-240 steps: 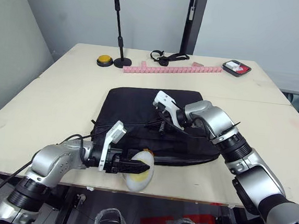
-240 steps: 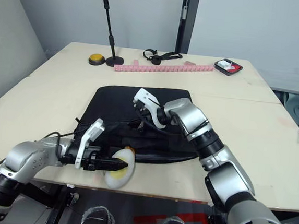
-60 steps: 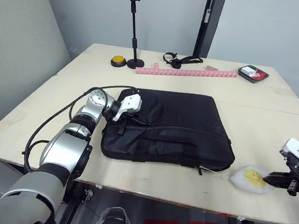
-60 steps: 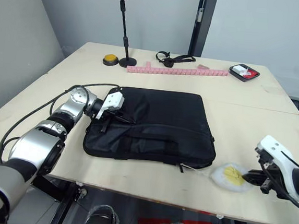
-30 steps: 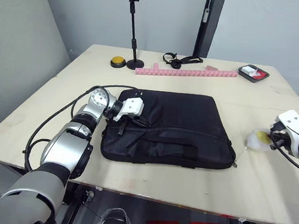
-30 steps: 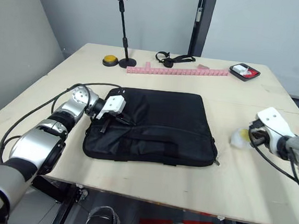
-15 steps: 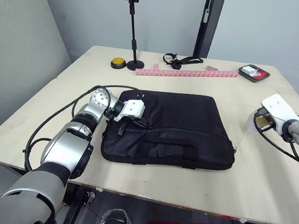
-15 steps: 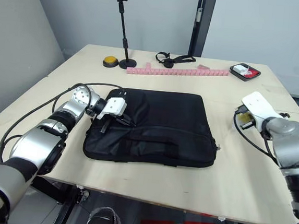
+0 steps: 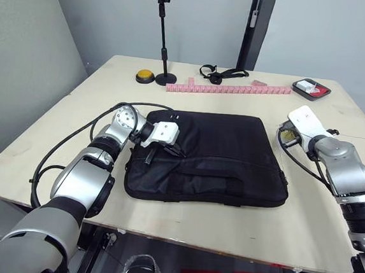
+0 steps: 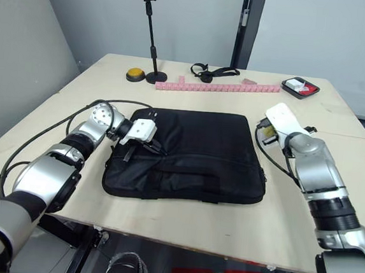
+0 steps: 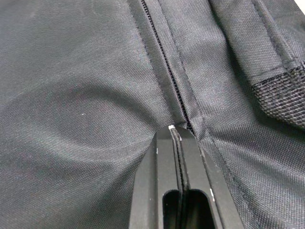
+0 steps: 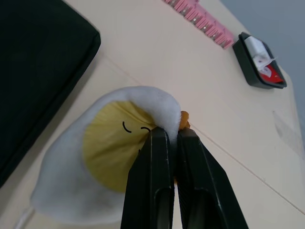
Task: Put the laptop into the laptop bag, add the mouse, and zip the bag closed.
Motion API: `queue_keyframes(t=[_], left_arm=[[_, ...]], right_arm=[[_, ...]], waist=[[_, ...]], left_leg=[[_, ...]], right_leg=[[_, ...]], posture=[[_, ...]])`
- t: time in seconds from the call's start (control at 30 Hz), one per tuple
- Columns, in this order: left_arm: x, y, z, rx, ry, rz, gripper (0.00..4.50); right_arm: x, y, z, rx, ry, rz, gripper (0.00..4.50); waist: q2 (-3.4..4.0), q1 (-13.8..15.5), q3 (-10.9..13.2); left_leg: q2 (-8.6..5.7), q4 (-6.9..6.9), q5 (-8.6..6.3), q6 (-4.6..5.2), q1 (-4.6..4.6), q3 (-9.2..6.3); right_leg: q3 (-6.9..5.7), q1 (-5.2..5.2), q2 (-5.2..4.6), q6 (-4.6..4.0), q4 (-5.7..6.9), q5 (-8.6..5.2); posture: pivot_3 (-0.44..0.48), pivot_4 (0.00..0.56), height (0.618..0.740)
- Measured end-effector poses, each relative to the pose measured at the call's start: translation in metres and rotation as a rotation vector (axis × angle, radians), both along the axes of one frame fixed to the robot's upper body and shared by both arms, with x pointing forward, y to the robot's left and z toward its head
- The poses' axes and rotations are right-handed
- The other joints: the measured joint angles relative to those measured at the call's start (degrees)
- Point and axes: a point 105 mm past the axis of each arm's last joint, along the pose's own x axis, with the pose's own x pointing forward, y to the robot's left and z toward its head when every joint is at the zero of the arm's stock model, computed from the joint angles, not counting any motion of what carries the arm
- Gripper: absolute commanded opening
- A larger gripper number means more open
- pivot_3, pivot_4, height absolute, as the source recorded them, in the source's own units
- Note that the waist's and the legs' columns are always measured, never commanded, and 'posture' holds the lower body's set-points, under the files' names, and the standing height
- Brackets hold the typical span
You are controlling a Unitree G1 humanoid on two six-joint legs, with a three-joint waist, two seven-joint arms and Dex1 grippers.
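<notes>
My left gripper (image 11: pixel 177 136) pinches the bag (image 9: pixel 210 152) zipper; right gripper (image 12: pixel 169 136) pinches a white-and-yellow plush (image 12: pixel 102 162), whose trailing string could snag the zip.

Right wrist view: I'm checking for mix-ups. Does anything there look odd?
Yes. The right pincer is shut on a floppy white-and-yellow plush toy with a drawn face, beside the laptop bag. It looks like a toy, not computer gear.

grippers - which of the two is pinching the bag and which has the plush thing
The left gripper is shut on the laptop bag at its zipper seam. The right gripper is shut on the white-and-yellow plush, held beside the bag's right edge.
</notes>
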Motion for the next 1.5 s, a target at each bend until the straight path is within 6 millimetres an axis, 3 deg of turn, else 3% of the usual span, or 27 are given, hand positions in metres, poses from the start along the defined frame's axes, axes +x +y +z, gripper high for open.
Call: queue_keyframes(t=[0.13,0.27,0.53,0.73,0.97,1.17,1.33,1.5], left_arm=[[-0.001,-0.003,-0.001,0.005,0.000,-0.012,0.00],[-0.002,-0.004,-0.001,0.008,-0.001,-0.022,0.00],[-0.003,-0.004,-0.002,-0.015,0.012,-0.013,0.00],[-0.003,-0.004,-0.002,-0.040,0.047,0.007,0.00],[-0.002,-0.002,0.004,-0.137,0.133,0.065,0.00],[-0.004,-0.002,0.025,-0.273,0.206,0.099,0.00],[-0.006,0.023,0.047,-0.337,0.181,0.156,0.00],[-0.016,0.046,0.055,-0.340,0.181,0.222,1.59]], right_arm=[[0.007,0.013,0.011,0.027,-0.055,0.014,0.01],[0.009,0.013,0.013,0.032,-0.074,-0.001,0.01],[0.001,0.011,-0.008,0.039,0.004,0.012,0.01],[-0.020,-0.014,-0.021,0.138,0.098,-0.030,1.99],[-0.030,-0.021,-0.016,0.173,0.151,0.002,4.41],[-0.040,-0.032,0.005,0.204,0.140,0.036,4.47],[-0.051,-0.049,0.028,0.275,0.093,0.065,4.47],[-0.064,-0.048,0.036,0.363,0.097,0.193,4.50]], waist=[[0.01,0.0,0.0],[0.01,0.0,0.0],[0.02,0.1,0.0],[0.01,0.2,0.0],[-0.10,0.3,0.2],[-0.35,0.1,0.7],[-0.37,-1.0,0.7],[-0.39,-1.7,0.8]], left_leg=[[-0.01,-0.02,0.00,0.00,0.00,0.00],[0.00,-0.02,0.00,-0.01,0.01,0.00],[0.00,-0.09,0.00,-0.01,0.01,-0.02],[-0.01,-0.11,0.00,0.00,0.01,-0.01],[-0.01,-0.10,0.00,0.00,-0.09,-0.03],[0.06,-0.08,0.02,0.02,-0.66,-0.04],[0.17,0.00,0.13,0.21,-1.06,-0.04],[0.25,0.06,0.09,0.27,-1.06,-0.04]], right_leg=[[0.00,0.00,0.00,0.02,0.00,-0.01],[-0.01,0.01,-0.01,0.02,0.00,-0.01],[-0.04,0.02,-0.01,0.06,-0.05,-0.03],[-0.03,0.02,-0.01,0.06,-0.08,-0.03],[-0.07,-0.07,-0.01,0.06,-0.11,-0.03],[-0.08,-0.65,0.08,0.04,-0.02,-0.02],[-0.09,-1.03,0.20,0.01,0.07,-0.02],[-0.11,-1.05,0.25,-0.08,0.14,-0.08]], posture=[[0.000,0.150,0.739],[0.000,0.150,0.739],[0.000,0.150,0.739],[0.000,0.150,0.739],[0.000,0.150,0.739],[0.000,0.150,0.739],[0.000,0.150,0.739],[0.000,0.150,0.739]])
